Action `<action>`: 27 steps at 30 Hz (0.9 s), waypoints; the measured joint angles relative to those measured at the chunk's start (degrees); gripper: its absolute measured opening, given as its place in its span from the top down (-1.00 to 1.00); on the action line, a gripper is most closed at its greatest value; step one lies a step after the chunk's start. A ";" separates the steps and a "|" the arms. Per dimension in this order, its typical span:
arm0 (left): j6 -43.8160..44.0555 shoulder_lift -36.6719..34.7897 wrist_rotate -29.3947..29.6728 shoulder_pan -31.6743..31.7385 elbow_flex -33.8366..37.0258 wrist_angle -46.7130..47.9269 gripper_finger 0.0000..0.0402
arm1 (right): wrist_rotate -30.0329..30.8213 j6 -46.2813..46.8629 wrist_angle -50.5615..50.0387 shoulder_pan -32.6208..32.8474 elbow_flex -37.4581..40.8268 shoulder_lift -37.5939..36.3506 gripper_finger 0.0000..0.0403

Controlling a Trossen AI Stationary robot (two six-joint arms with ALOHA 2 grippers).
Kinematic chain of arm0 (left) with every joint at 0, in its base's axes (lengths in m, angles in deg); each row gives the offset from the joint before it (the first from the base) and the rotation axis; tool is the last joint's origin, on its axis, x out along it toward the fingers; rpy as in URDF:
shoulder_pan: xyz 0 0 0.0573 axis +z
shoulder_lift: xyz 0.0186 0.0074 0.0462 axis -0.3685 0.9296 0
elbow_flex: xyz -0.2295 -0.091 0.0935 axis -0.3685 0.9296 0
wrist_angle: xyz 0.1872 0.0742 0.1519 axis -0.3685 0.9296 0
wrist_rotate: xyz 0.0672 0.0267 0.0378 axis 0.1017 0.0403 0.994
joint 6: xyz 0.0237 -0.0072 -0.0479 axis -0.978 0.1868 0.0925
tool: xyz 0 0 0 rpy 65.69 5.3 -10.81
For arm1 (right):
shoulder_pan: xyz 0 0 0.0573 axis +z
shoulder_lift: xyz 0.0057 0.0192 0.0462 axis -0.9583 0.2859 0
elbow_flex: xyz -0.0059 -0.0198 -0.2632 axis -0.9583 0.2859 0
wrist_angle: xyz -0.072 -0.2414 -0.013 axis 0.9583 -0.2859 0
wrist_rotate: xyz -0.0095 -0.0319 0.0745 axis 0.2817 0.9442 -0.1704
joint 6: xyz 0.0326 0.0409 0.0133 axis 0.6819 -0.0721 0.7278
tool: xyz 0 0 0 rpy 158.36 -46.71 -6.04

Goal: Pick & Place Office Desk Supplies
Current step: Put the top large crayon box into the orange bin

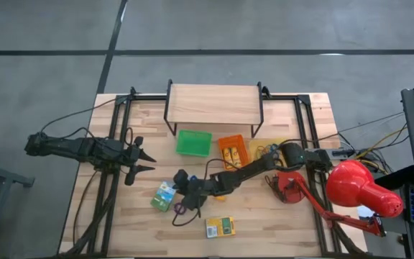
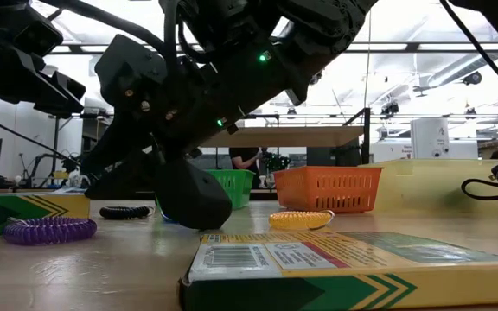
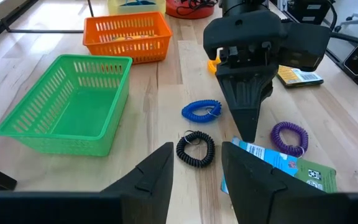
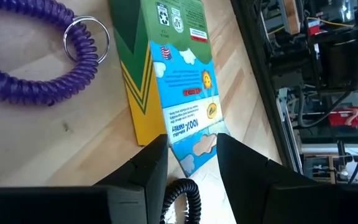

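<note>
A green, blue and yellow printed box lies flat on the table left of centre. My right gripper is open, low over the box's near corner, with one finger on either side of that corner. A purple coil loop lies beside the box. A black coil and a blue coil lie near the gripper's fingers. A second yellow box lies near the front edge. My left gripper waits open at the table's left. My right gripper comes slanting down from the table's right, its two fingers astride the box's corner. The box lies flat on the table. Whether the fingers touch it I cannot tell.
A green tray and an orange tray stand side by side in front of a raised wooden shelf. A big red lamp stands at the right. A yellow coil lies before the orange tray.
</note>
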 joint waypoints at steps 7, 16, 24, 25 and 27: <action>0.00 0.00 0.00 0.02 0.00 0.00 0.29 | 1.95 0.30 -2.19 0.00 -0.04 0.00 0.34; 0.00 0.00 0.00 0.02 0.00 0.00 0.29 | 3.66 3.03 -3.70 -0.35 0.00 -0.02 0.34; 0.00 0.00 0.00 0.01 0.00 0.00 0.29 | 2.64 3.05 -3.79 -0.71 0.09 -0.02 0.34; 0.00 0.00 0.02 0.02 0.00 0.00 0.29 | 2.21 3.10 -3.81 -0.79 0.10 -0.02 0.34; 0.00 0.00 0.00 0.00 0.00 0.00 0.29 | 1.88 3.15 -3.86 -0.99 0.11 -0.02 0.34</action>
